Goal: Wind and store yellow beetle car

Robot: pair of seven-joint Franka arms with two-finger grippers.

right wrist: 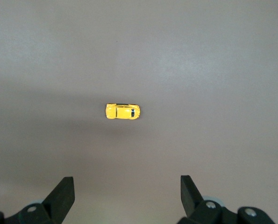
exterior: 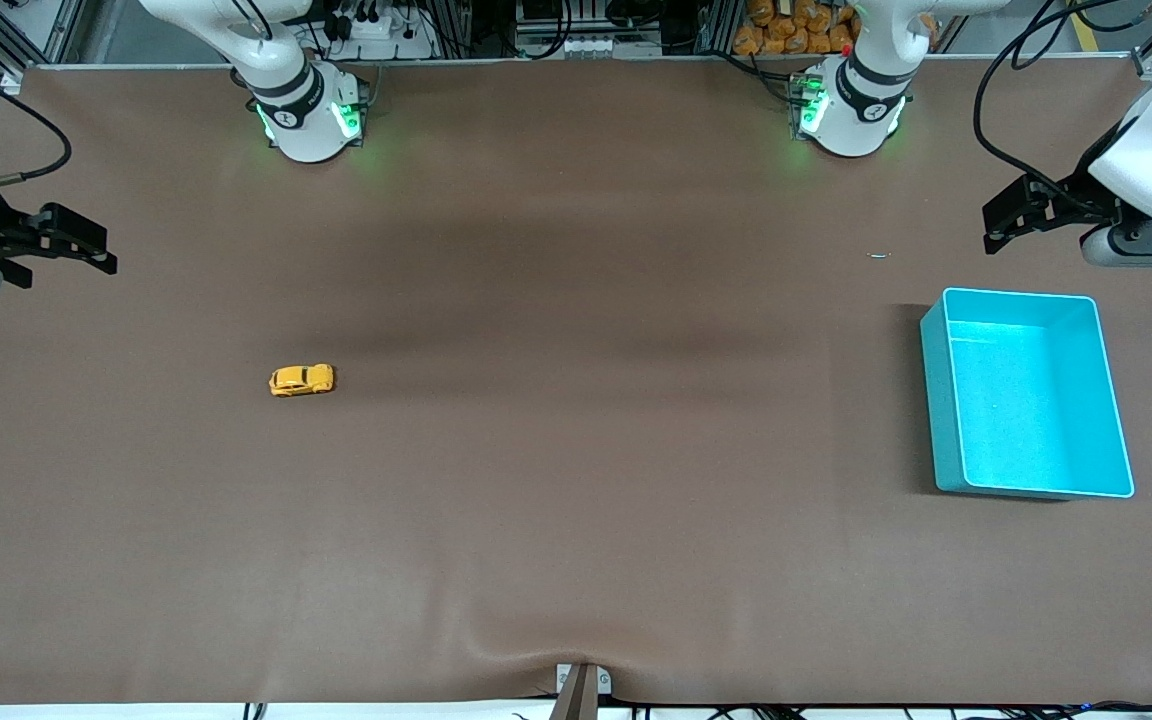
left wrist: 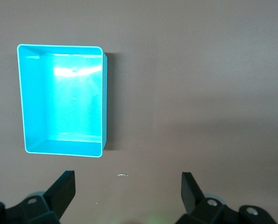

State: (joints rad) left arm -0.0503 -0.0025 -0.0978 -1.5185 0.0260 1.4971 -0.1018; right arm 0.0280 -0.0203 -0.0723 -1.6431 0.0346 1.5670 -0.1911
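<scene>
Watching from my desk, I see the yellow beetle car (exterior: 302, 380) sitting alone on the brown table (exterior: 576, 520) toward the right arm's end, well apart from the turquoise bin (exterior: 938, 400) at the left arm's end, with the right gripper (exterior: 71, 245) and the left gripper (exterior: 1021, 212) both spread wide, empty and raised over their own table edges. My worry is the pick: the car is tiny, rounded and on wheels, so I judge an off-centre pinch could roll it away, and a loose hold could drop it short of the bin.

Yellow-orange beetle car (exterior: 301, 380), turquoise bin (exterior: 941, 400), brown table (exterior: 576, 480).
</scene>
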